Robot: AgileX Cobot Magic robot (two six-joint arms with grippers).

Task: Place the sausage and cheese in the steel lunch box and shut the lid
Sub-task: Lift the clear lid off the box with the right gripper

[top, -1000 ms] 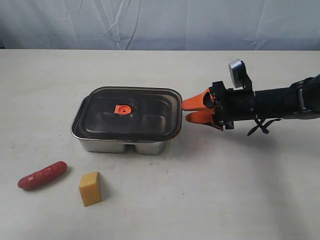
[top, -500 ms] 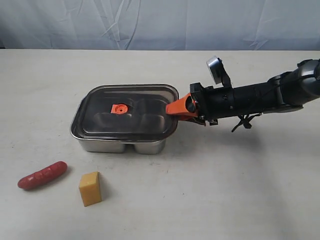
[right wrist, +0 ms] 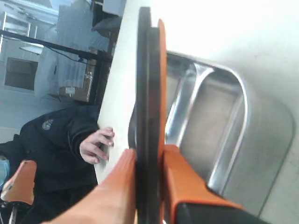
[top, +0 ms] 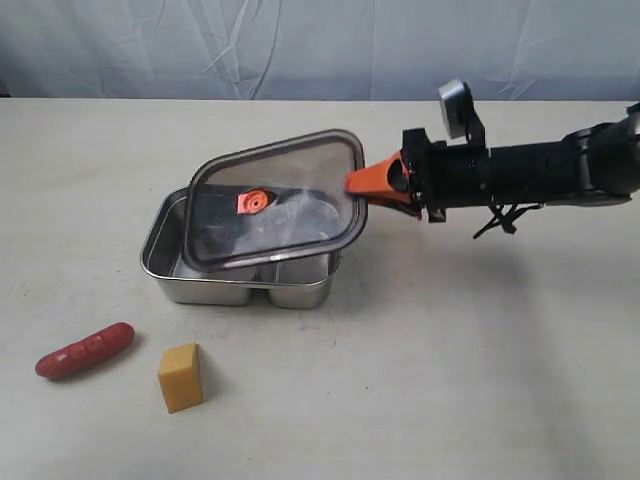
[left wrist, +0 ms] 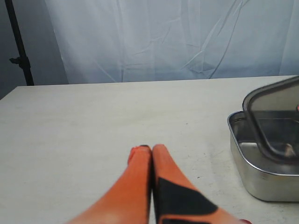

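The right gripper (top: 354, 183) pinches the lid (top: 275, 200) by its edge between smooth orange fingers (right wrist: 122, 179). The lid, a dark translucent rounded rectangle, is tilted: the gripped side is high and the far side is down at the box (top: 160, 262). An orange-red valve (top: 253, 202) sits at its centre. The box is shiny steel with two compartments. The left gripper (left wrist: 150, 150) has its fingers pressed together, empty, over the matte pale table (top: 450, 350). The glossy red sausage (top: 85, 350) and the yellow cheese (top: 181, 377) block lie on the table in front of the box, apart.
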